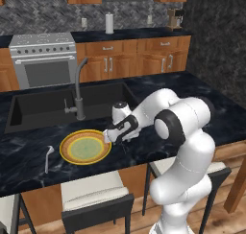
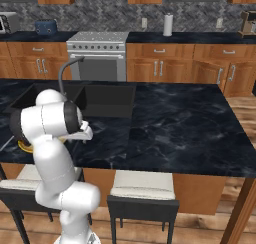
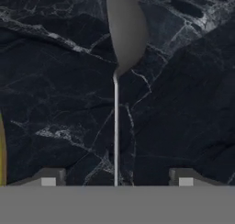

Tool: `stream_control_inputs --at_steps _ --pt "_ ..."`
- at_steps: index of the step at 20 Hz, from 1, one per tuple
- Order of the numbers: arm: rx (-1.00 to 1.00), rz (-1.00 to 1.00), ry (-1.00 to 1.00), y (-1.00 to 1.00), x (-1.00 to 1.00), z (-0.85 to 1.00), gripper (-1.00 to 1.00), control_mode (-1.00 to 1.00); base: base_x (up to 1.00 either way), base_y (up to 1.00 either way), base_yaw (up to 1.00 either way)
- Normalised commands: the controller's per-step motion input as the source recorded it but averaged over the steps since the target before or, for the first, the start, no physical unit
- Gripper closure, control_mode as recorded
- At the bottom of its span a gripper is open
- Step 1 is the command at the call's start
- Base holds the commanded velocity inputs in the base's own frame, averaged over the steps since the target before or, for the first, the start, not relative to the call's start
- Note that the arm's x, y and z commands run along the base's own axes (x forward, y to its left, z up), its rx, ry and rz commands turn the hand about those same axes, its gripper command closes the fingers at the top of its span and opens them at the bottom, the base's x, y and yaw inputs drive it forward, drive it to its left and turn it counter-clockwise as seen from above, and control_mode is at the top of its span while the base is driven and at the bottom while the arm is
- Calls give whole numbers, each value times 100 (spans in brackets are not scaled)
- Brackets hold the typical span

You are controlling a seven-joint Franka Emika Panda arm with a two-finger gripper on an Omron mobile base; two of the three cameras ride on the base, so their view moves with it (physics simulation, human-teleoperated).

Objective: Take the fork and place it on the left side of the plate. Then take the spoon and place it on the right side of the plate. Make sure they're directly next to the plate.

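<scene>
The counter (image 1: 158, 91) under me was black marble with pale veins, a long island top with a dark sink (image 1: 43, 108) sunk into its far half. On the bare stone in front of the sink lay the plate (image 1: 85, 147), flat, yellow rim outermost. The fork (image 1: 48, 157) lay on the stone to the plate's left, near it but apart. On the plate's right, in my hand view, the spoon (image 3: 117, 81) lay on its edge on the marble, bowl away from me, a sliver of the yellow rim showing beside it.
</scene>
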Motion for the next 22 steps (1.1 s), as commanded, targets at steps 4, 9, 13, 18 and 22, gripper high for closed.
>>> stream_control_inputs --at_steps 4,9,13,18,22 --pt "1 -5 -11 -20 -29 20 -100 -100 0 0 0" --pt "0 -7 -10 -27 -33 28 -100 -100 0 0 0" --pt "0 -7 -9 -27 -42 34 -100 -100 0 0 0" --pt "0 -4 -12 -25 -43 48 -100 -100 0 0 0" --pt "0 -3 -11 -22 -44 47 -100 -100 0 0 0"
